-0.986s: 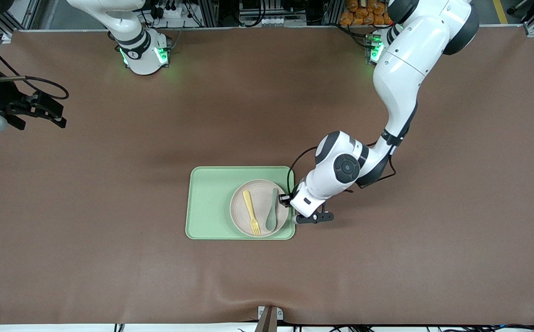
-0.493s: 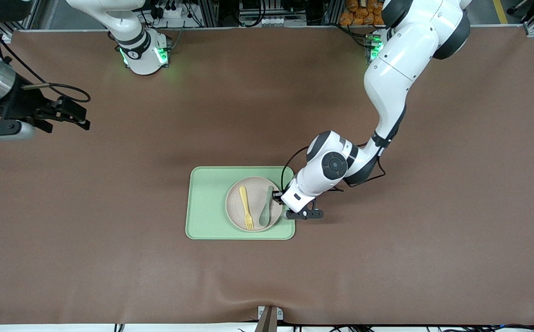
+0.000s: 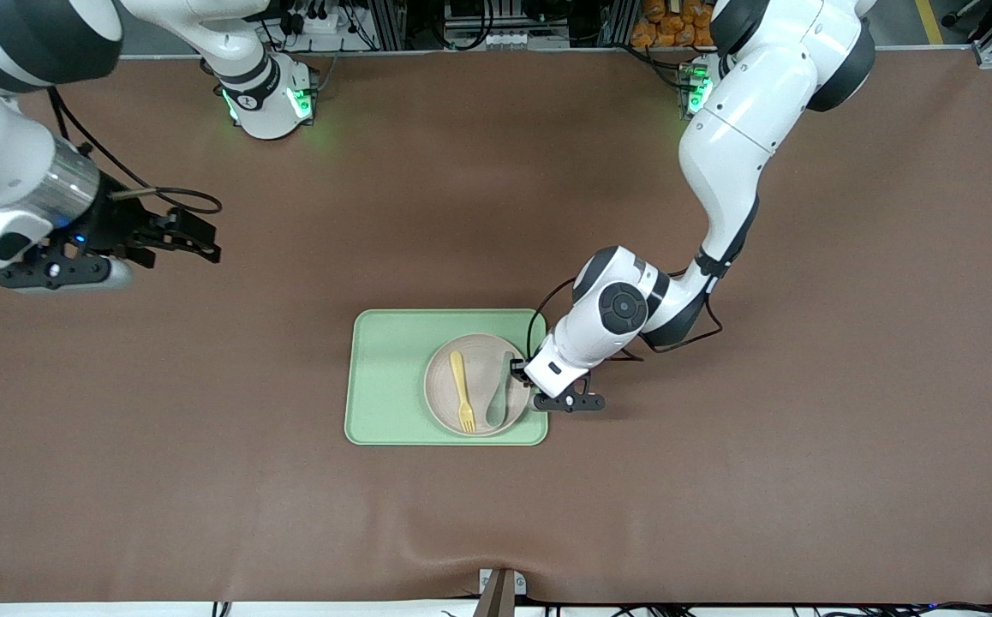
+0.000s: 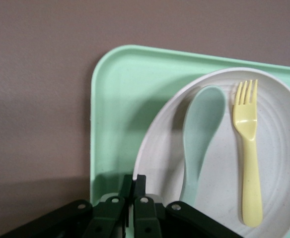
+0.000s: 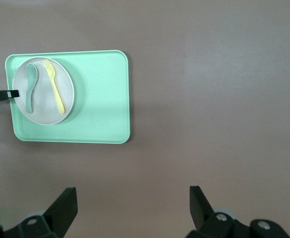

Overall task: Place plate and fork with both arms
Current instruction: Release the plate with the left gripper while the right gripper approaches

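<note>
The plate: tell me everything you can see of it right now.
The plate is round, shallow and off-white, with a slight rim and faint concentric rings; it looks like matte plastic. It lies on the light-green tray, toward the left arm's end of it. A pale-yellow fork and a grey-green spoon lie side by side in it. The left gripper is shut on its rim at the edge toward the left arm.

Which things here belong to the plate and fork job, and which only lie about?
Belong to the job:
plate, on the tray, gripped at its rim by the left pincer
fork, on the plate
right pincer, open over bare table

Only lying about:
spoon, on the plate
tray
</note>
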You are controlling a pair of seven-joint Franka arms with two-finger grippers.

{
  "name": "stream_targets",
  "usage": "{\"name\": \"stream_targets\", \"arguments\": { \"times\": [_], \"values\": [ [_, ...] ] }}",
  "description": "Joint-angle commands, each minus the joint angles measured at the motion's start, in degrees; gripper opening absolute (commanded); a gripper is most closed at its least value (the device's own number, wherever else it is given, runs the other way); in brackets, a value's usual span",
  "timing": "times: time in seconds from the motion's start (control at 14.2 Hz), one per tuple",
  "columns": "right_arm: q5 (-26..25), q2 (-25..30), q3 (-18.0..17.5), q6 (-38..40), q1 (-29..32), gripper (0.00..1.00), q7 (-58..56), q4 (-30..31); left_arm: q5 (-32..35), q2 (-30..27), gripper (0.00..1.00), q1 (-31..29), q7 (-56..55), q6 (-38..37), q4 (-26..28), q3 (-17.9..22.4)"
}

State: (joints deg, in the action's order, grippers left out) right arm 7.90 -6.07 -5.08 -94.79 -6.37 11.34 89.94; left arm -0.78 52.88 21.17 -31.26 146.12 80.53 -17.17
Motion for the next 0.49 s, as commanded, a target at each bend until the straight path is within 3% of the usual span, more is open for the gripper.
{"name": "stream_targets", "arguments": {
  "times": [0.0,0.14,0.21,0.28,0.42],
  "values": [
    [0.7,-5.9,0.2,0.5,-3.7,1.0,4.6,-6.2,2.1,-0.1,0.0,-0.3,0.0,0.1,-0.1,0.2],
    [0.7,-9.6,0.2,0.5,-5.7,1.0,8.2,-10.9,2.2,-0.3,0.0,-0.7,0.0,-0.1,0.5,0.2],
    [0.7,-10.6,0.2,0.5,-6.8,1.0,10.4,-12.3,2.2,-0.8,0.12,-1.0,0.0,-0.1,0.9,0.2],
    [0.6,-11.2,0.2,0.5,-8.4,1.0,12.7,-12.9,2.2,-0.9,0.29,-1.5,-0.1,-0.1,1.2,0.2],
    [0.5,-12.3,0.2,-1.1,-10.8,1.0,15.8,-13.2,2.5,-1.7,1.0,-1.4,-0.2,-1.7,1.2,0.6]
  ]
}}
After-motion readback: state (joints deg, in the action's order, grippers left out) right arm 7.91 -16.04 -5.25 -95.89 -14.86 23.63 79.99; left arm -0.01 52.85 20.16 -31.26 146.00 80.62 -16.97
